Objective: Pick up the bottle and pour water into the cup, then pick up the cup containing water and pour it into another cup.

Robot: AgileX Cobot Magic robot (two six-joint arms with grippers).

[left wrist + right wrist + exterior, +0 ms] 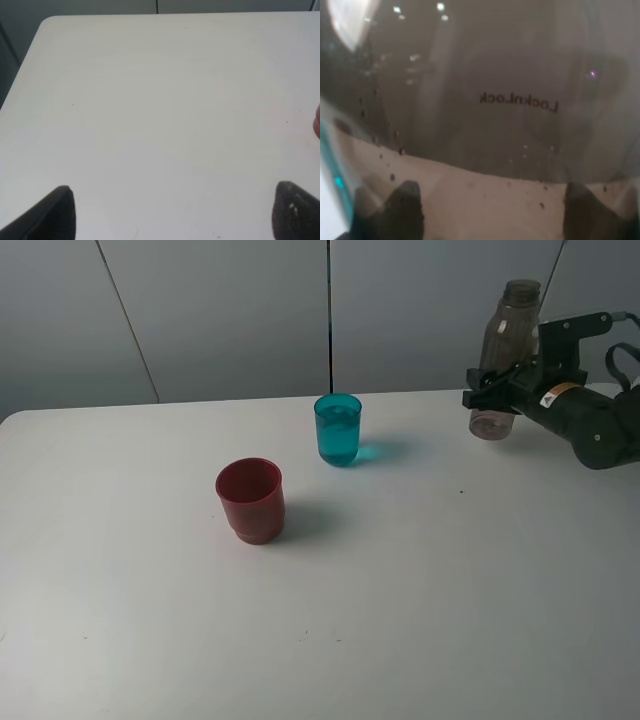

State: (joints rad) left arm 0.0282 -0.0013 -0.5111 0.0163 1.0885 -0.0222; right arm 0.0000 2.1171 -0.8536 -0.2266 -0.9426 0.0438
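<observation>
The smoky grey-brown bottle stands upright at the back right of the table, its base at or just above the surface. My right gripper is shut on its lower body. In the right wrist view the bottle fills the frame between the two fingertips. The teal cup holds water and stands at the middle back of the table. The dark red cup stands to its front left, upright. My left gripper is open and empty over bare table; a sliver of the red cup shows at the frame edge.
The white table runs to a grey panelled wall behind it. The table's rounded far corner shows in the left wrist view. The left arm is out of the exterior high view.
</observation>
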